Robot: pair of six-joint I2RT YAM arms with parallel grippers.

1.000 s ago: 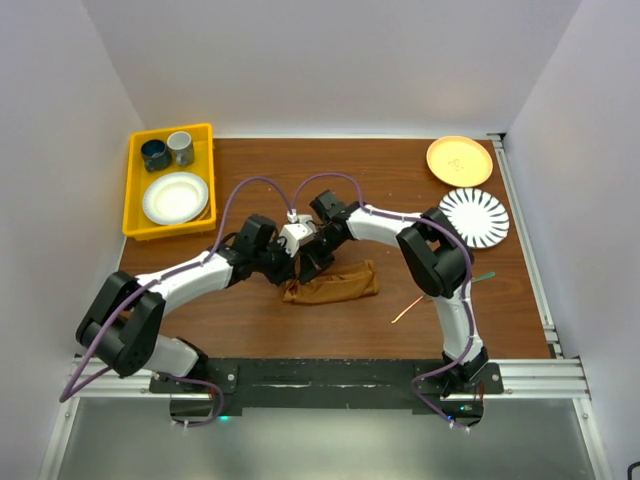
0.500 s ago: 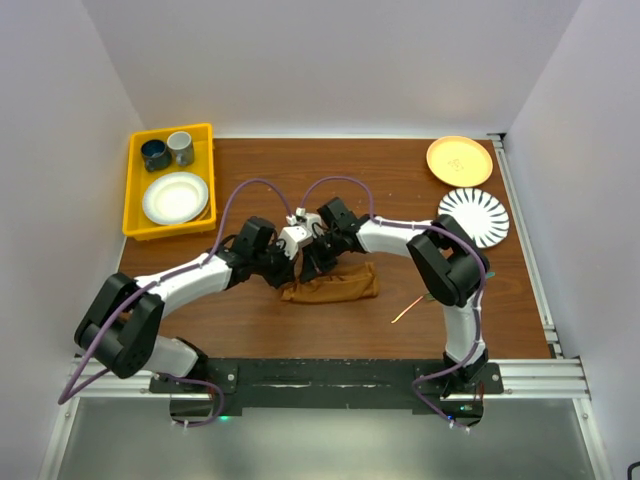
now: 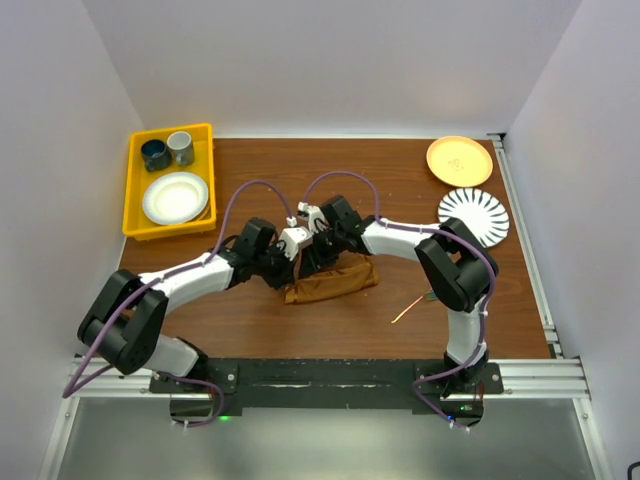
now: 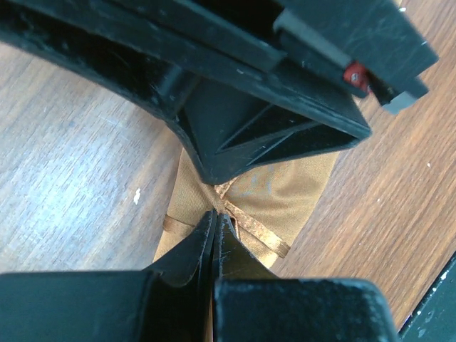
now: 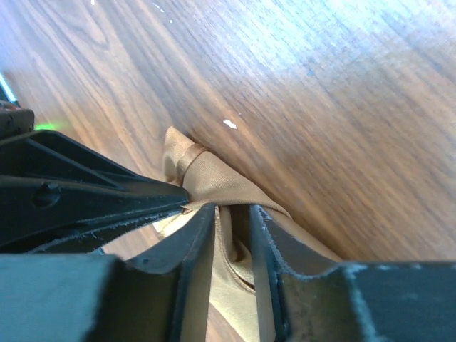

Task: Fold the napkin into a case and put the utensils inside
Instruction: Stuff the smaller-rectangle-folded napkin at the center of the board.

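Note:
The rust-brown napkin (image 3: 338, 283) lies folded into a narrow strip at the table's middle. My left gripper (image 3: 292, 268) is at the strip's left end, shut on the hemmed edge of the napkin (image 4: 285, 192). My right gripper (image 3: 312, 262) comes in from the opposite side, tip to tip with the left. Its jaws stand a little apart, with a loose fold of the napkin (image 5: 214, 178) between them. The left gripper's fingers (image 5: 92, 196) show at the left of the right wrist view. A copper utensil (image 3: 406, 310) lies on the wood to the right of the napkin, with a green one (image 3: 429, 296) partly under the right arm.
A yellow tray (image 3: 134, 190) at the back left holds two cups and a white plate. An orange plate (image 3: 459, 160) and a striped plate (image 3: 473, 217) sit at the back right. Both arms meet near the table's centre.
The right gripper's jaws have come apart from shut. The right arm's elbow has swung slightly to the right. The left gripper stays closed on the cloth.

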